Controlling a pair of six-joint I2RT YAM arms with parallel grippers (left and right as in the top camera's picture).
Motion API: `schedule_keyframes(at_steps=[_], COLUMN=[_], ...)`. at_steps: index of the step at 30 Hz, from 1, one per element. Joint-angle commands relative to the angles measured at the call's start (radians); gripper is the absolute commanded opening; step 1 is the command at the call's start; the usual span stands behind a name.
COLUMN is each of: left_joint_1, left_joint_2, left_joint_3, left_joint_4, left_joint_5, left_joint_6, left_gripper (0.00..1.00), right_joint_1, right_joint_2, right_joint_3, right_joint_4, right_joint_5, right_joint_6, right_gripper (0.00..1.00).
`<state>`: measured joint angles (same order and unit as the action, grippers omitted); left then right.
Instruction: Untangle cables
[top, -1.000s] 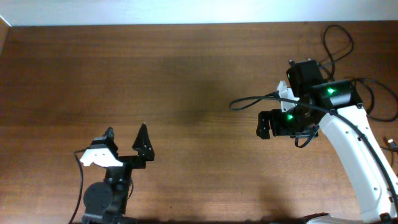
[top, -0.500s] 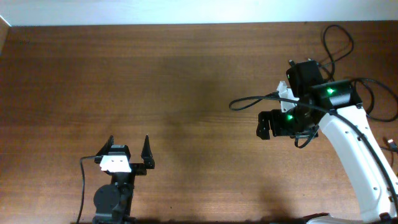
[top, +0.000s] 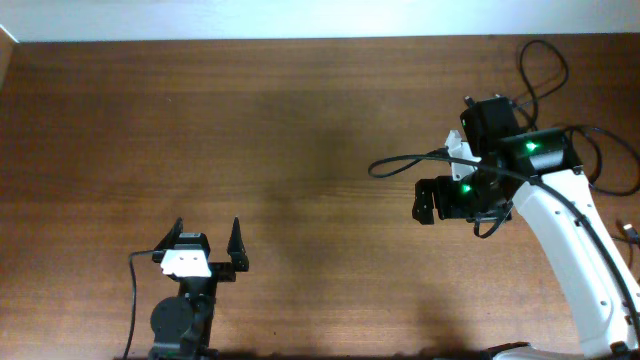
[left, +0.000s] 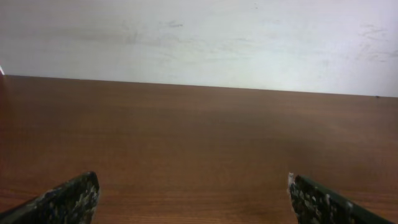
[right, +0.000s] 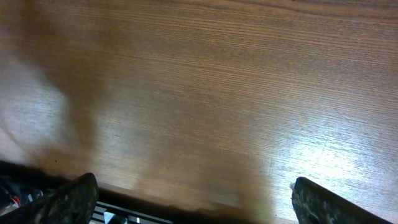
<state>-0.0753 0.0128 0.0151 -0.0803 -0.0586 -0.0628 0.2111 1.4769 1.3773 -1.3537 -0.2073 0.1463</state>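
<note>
Wooden table, pale, seemingly scuffed wall

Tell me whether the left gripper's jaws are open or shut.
Open. The left gripper has its jaws spread wide, with wooden table visible between them.

**Both grippers spread wide**

Low in the overhead view, the left black two-finger gripper points straight ahead, fingers well apart. The right black two-finger gripper faces down off the bent white right arm, also spread.
</note>
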Motion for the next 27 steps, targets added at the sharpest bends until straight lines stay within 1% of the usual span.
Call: schedule_keyframes(at_steps=[1, 4, 7, 9, 11, 14, 16, 18, 20, 21, 23, 27], left_joint_1=[0.006, 0.006, 0.006, 0.006, 0.006, 0.006, 0.006, 0.006, 0.006, 0.006, 0.006, 0.006], left_joint_2=[-0.008, -0.008, -0.008, -0.008, -0.008, -0.008, -0.008, -0.008, -0.008, -0.008, -0.008, -0.008], left_joint_3=[-0.006, -0.006, -0.006, -0.006, -0.006, -0.006, -0.006, -0.006, -0.006, -0.006, -0.006, -0.006], left_joint_4=[-0.002, -0.002, -0.002, -0.002, -0.002, -0.002, -0.002, -0.002, -0.002, -0.002, -0.002, -0.002], left_joint_5=[0.014, 0.014, 0.014, 0.014, 0.014, 0.014, 0.014, 0.014, 0.014, 0.014, 0.014, 0.014], left_joint_6=[0.019, 0.019, 0.019, 0.019, 0.019, 0.019, 0.019, 0.019, 0.019, 0.019, 0.019, 0.019], left_gripper=[0.99, 0.99, 0.99, 0.99, 0.99, 0.99, 0.99, 0.99, 0.99, 0.99, 0.99, 0.99], right_joint_1=[0.005, 0.005, 0.005, 0.005, 0.005, 0.005, 0.005, 0.005, 0.003, 0.003, -0.004, -0.044], right_joint_2=[0.005, -0.037, -0.132, -0.230, -0.335, -0.533, -0.725, -0.912, -1.086, -1.149, -1.223, -1.307], right_joint_3=[0.000, 0.000, -0.003, -0.067, -0.199, -0.462, -0.707, -0.896, -1.032, -1.073, -1.119, -1.184], right_joint_4=[0.001, 0.012, 0.182, 0.312, 0.438, 0.596, 0.803, 0.980, 1.108, 1.150, 1.202, 1.240], right_joint_5=[0.002, 0.026, 0.028, 0.028, 0.025, 0.013, -0.014, -0.021, -0.021, -0.020, -0.005, -0.005], right_joint_6=[-0.008, -0.008, -0.008, -0.008, -0.008, -0.008, -0.008, -0.008, -0.008, -0.008, -0.008, -0.008], right_gripper=[0.99, 0.99, 0.99, 0.99, 0.99, 0.99, 0.99, 0.99, 0.99, 0.99, 0.99, 0.99])
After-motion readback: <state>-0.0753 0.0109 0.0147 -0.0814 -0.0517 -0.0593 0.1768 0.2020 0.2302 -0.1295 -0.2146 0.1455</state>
